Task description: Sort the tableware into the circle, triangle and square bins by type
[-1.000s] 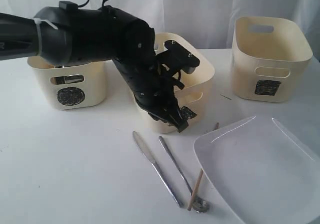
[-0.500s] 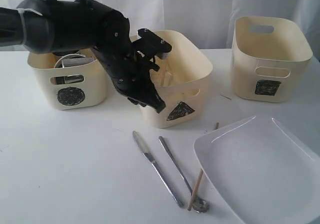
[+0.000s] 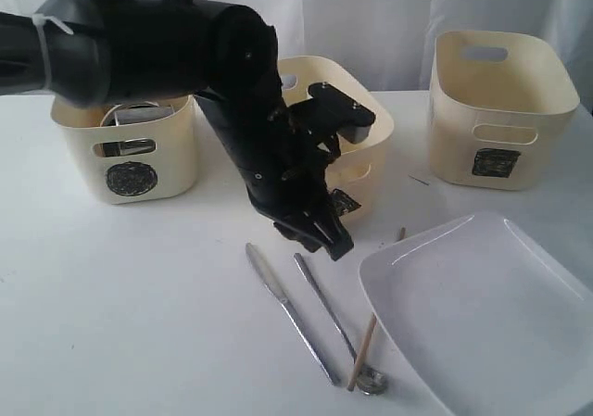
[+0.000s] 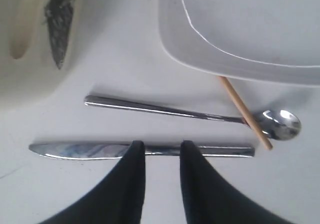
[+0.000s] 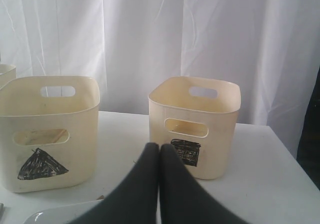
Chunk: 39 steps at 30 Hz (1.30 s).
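A steel knife, a steel spoon and a wooden chopstick lie on the white table in front of the triangle bin. The large white square plate rests at the front right. My left gripper hangs open well above the cutlery's far ends. In the left wrist view its black fingers stand either side of the knife handle, with the spoon, chopstick and plate beyond. My right gripper is shut and holds nothing, facing the square bin.
The circle bin at the left holds steel ware. The square bin stands at the back right. My left arm hides much of the triangle bin's front. A white curtain closes off the back.
Half a second ago my left arm had drawn back up toward the circle bin. It has now swung down and right over the cutlery. Knife, spoon, chopstick and plate have not moved.
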Tool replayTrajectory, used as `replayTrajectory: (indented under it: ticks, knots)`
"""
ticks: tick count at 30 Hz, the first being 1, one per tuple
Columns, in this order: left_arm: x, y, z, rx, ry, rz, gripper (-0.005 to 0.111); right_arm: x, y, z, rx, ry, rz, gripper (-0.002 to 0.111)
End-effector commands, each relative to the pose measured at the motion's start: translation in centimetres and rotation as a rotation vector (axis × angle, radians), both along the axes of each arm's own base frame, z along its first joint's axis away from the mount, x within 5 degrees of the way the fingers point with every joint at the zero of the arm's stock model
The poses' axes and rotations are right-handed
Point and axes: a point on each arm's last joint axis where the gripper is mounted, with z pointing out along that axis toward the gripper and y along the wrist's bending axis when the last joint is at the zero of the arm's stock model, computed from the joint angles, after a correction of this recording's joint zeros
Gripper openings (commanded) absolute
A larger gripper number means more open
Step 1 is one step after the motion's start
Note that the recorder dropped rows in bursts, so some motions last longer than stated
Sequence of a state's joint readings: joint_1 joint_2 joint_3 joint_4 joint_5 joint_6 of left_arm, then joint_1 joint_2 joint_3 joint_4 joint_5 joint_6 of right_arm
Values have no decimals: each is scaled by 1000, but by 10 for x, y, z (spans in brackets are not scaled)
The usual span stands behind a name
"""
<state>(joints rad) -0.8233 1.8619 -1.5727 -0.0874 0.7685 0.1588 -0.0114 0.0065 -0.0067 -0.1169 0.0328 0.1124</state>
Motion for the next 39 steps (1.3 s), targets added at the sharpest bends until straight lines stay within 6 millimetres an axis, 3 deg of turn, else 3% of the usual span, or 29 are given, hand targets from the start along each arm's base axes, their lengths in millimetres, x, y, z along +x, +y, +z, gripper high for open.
replayTrajectory:
  ticks: [1,11,17,23,39]
  knots:
    - [-24,-7,5,23,51,-62,30,0,0,-2,-11,-2,3,0]
    - [-32,-19,-3,22,65,-83,31,0,0,-2,-11,-2,3,0]
    - [-34,-26,-26,5,159,-57,44,0,0,-2,-11,-2,3,0]
    - [-38,-26,-48,20,222,-36,46,0,0,-2,-11,-2,3,0]
    - [-35,-36,-55,-77,223,-1,46,0,0,-2,-11,-2,3,0]
